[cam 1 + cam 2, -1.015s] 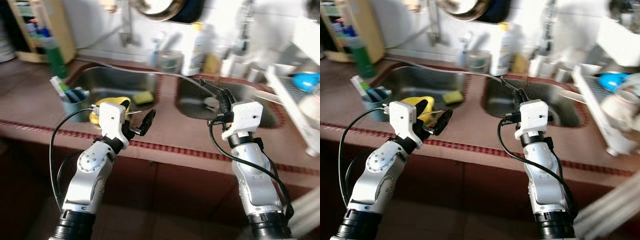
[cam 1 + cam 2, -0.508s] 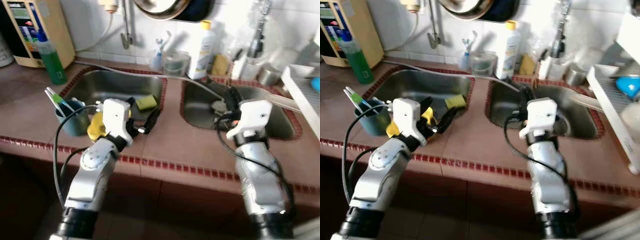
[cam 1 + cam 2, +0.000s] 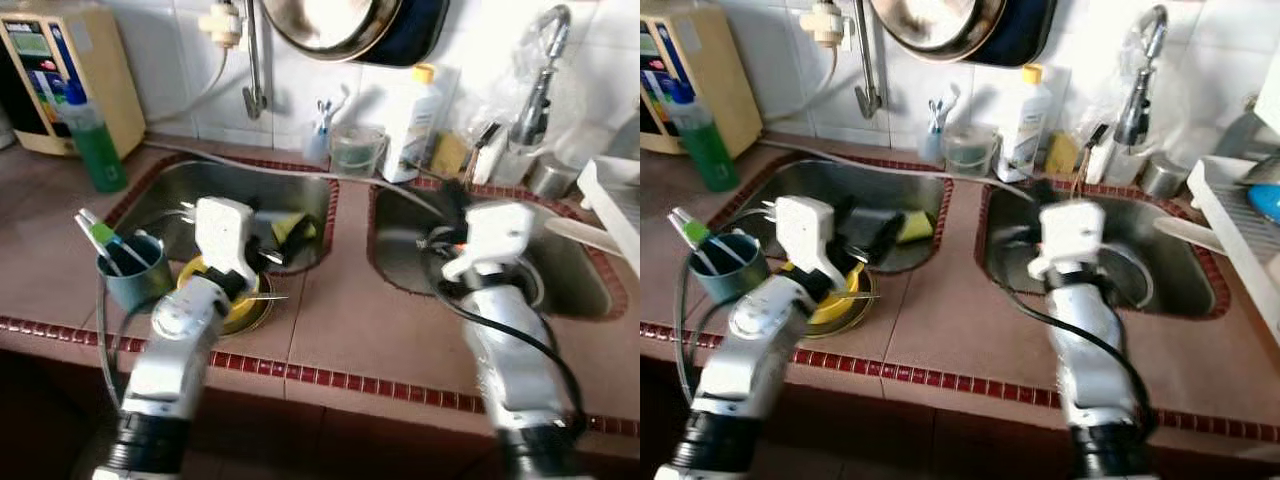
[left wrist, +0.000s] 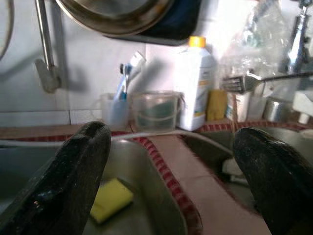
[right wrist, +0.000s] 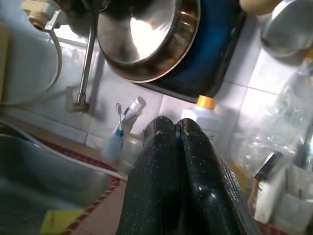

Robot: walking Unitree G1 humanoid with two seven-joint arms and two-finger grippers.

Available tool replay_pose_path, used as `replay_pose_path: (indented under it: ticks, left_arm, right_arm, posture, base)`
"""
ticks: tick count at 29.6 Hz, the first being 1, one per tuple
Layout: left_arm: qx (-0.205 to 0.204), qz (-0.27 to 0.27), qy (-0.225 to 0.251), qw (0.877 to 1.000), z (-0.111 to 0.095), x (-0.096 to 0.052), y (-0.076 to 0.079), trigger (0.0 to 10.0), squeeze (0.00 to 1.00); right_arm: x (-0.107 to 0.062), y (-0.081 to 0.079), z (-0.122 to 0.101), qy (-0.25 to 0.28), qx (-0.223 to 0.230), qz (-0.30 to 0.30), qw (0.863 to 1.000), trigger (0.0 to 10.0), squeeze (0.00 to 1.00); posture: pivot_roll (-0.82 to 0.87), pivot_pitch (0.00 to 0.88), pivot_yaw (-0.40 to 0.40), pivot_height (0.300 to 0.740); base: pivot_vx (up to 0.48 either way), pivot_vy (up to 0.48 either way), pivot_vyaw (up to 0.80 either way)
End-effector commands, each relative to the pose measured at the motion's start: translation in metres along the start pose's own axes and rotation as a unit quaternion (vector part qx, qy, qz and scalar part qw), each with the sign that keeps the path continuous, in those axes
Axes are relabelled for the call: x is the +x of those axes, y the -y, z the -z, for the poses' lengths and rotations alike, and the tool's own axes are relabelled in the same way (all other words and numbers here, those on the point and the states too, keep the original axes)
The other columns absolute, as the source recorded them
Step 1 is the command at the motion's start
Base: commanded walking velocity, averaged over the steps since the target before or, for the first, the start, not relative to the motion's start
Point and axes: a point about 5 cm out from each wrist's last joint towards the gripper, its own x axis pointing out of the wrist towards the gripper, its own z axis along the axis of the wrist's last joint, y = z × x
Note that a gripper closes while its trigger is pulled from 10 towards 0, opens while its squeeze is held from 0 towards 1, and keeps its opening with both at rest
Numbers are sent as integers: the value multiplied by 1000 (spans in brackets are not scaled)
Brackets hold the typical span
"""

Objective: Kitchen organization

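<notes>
Left wrist view: fingers spread wide over the left sink, nothing held.

The left gripper point(image 4: 171, 171) was seen with its rough black fingers point(image 4: 78, 171) far apart and empty, aimed at the wall, above the yellow sponge point(image 4: 111, 198) lying in the steel sink point(image 3: 160, 200), probably ready for a pick. The right gripper point(image 5: 178, 161) was pressed shut on a fork, raised near the right basin point(image 3: 1180, 270). A yellow bowl point(image 3: 840, 300) and a blue cup point(image 3: 135, 280) were set on the tiled counter point(image 3: 350, 330).

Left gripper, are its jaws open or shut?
Open: the left gripper has its two black jaws far apart, with the sink visible between them.
</notes>
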Motion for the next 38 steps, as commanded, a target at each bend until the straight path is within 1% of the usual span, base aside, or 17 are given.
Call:
replay_pose_path:
  ticks: [1, 6, 7, 9, 12, 17, 20, 23, 24, 26, 27, 28, 32, 33, 38]
  left_arm:
    - [-3, 11, 2, 1000, -1, 4, 8, 10000, 0]
    - [-4, 11, 2, 1000, -1, 4, 8, 10000, 0]
    - [-3, 9, 3, 1000, -1, 4, 8, 10000, 0]
    - [-12, 16, 15, 1000, -3, 3, 10, 10000, 0]
    - [-11, 14, 14, 1000, -4, 3, 11, 10000, 0]
    - [-10, 26, 17, 999, -6, 3, 14, 10000, 0]
    - [0, 38, 19, 999, -7, 2, 18, 10000, 0]
    - [0, 40, 19, 999, -8, 2, 19, 10000, 0]
    - [3, 50, 18, 999, -8, 0, 22, 10000, 0]
    - [3, 50, 18, 999, -8, 0, 22, 10000, 0]
    - [5, 64, 16, 998, -8, -4, 27, 10000, 0]
    - [7, 68, 14, 998, -8, -5, 29, 10000, 0]
    - [10, 77, 12, 997, -7, -8, 32, 10000, 0]
    - [8, 82, 9, 997, -7, -12, 35, 10000, 0]
    - [11, 97, 4, 995, -8, -18, 42, 10000, 0]
  right_arm:
    - [1, 8, -4, 4, -10, 12, 1000, 10000, 0]
    - [1, 8, -4, 5, -6, 10, 1000, 10000, 0]
    - [1, 9, -3, 4, 9, 13, 1000, 10000, 0]
    - [0, 8, -3, 1, 24, 4, 1000, 10000, 0]
    - [-1, 3, 0, -7, 36, -16, 999, 10000, 0]
    - [-3, -6, 7, -32, 42, -53, 997, 10000, 0]
    - [-4, -8, 11, -42, 45, -60, 996, 10000, 0]
    - [-4, -8, 11, -43, 45, -62, 996, 10000, 0]
    - [-5, -9, 15, -52, 54, -71, 995, 10000, 0]
    - [-5, -9, 15, -52, 54, -71, 995, 10000, 0]
    - [-6, -12, 20, -64, 67, -86, 992, 10000, 0]
    - [-6, -12, 21, -67, 69, -92, 991, 10000, 0]
    - [-7, -13, 23, -74, 73, -101, 990, 10000, 0]
    - [-6, -12, 24, -75, 74, -107, 989, 10000, 0]
    - [-3, -7, 28, -82, 69, -120, 987, 10000, 0]
  posture:
    - [-201, 12, -35, 740]
    - [-201, 12, -35, 740]
    - [-201, 12, -35, 740]
    - [-202, 14, -38, 740]
    - [-202, 14, -37, 740]
    - [-201, 14, -39, 740]
    - [-198, 17, -42, 740]
    - [-198, 17, -42, 740]
    - [-195, 21, -41, 740]
    - [-195, 21, -41, 740]
    - [-189, 28, -41, 740]
    - [-189, 28, -41, 740]
    - [-183, 36, -40, 740]
    - [-179, 53, -37, 740]
    - [-172, 76, -33, 740]
  base:
    - [315, 0, 800]
    - [315, 0, 800]
    - [0, 0, 0]
    - [0, 0, 0]
    - [0, 0, 0]
    - [0, 0, 0]
    - [0, 0, 0]
    - [0, 0, 0]
    - [0, 0, 0]
    - [0, 0, 0]
    - [0, 0, 0]
    - [0, 0, 0]
    - [0, 0, 0]
    - [0, 0, 0]
    - [0, 0, 0]
